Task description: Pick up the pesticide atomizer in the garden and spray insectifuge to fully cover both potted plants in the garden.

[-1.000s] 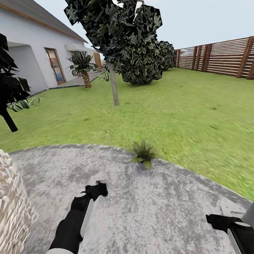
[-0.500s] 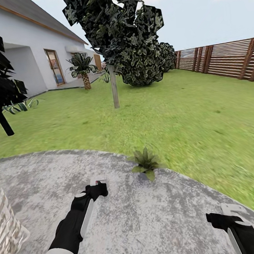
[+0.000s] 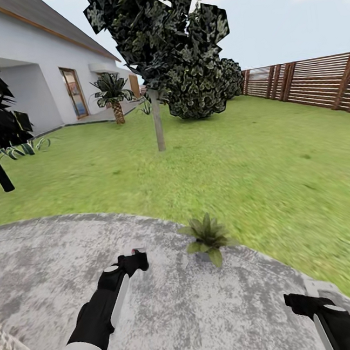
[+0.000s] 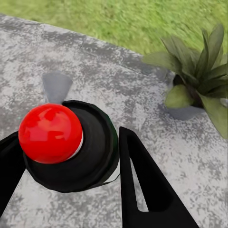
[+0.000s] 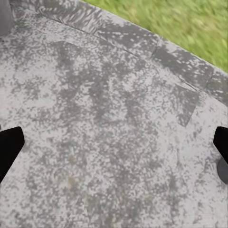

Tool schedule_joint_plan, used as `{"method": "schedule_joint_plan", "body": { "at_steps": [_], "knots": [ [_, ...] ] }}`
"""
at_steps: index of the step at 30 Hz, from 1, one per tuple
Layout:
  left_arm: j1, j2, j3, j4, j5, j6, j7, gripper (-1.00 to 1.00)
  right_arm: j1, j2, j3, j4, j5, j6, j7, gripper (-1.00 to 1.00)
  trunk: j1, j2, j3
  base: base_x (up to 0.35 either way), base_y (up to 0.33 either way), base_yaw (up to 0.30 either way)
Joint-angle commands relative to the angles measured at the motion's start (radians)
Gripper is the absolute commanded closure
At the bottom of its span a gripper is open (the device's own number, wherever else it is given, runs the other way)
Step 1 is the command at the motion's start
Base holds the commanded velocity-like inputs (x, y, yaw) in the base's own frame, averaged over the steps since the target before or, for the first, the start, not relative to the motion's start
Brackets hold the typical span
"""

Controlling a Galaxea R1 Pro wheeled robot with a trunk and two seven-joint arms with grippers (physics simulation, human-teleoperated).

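Left gripper (image 4: 71, 156) clamped on the pesticide atomizer (image 4: 64, 142), held above the stone patio (image 3: 212, 312).

The atomizer's red top (image 3: 135, 251) points up between the two black fingers (image 4: 142, 185). The right gripper (image 5: 114, 142) hangs low over bare patio stone, its fingertips spread wide apart with nothing between them. One potted plant (image 3: 206, 236) stands at the patio's edge, near and ahead-right of the left gripper, apart from it. Beyond lie the lawn (image 3: 238, 157), a dark tree (image 3: 151, 41), a white house (image 3: 39, 76) and a slatted wooden fence (image 3: 311, 80).
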Motion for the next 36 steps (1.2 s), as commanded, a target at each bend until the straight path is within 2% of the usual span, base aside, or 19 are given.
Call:
{"method": "schedule_joint_plan", "body": {
  "at_steps": [1, 16, 28, 36],
  "knots": [
    [0.0, 0.0, 0.0, -0.001, 0.005, 0.005, 0.0, 1.0, -0.001, 0.0, 0.0, -0.001, 0.01, 0.006, 0.003, -1.0, 0.0, 0.0, 0.0, 0.338, 0.107, -0.099],
    [0.0, 0.0, 0.0, -0.001, 0.005, 0.006, 0.0, 1.0, 0.0, 0.0, 0.0, -0.001, 0.01, 0.006, 0.003, -1.0, 0.0, 0.0, 0.017, 0.315, 0.038, -0.173],
    [0.0, -0.002, 0.0, -0.001, 0.005, 0.007, 0.0, 1.0, 0.0, -0.001, 0.0, -0.001, 0.01, 0.006, 0.003, -1.0, 0.0, 0.0, 0.019, 0.024, 0.0, -0.018],
    [0.0, -0.002, 0.0, -0.001, 0.005, 0.007, 0.0, 1.0, 0.0, -0.001, 0.0, -0.001, 0.01, 0.005, 0.003, -1.0, -0.03, 0.056, 0.044, 0.0, 0.0, 0.0]
  ]
}}
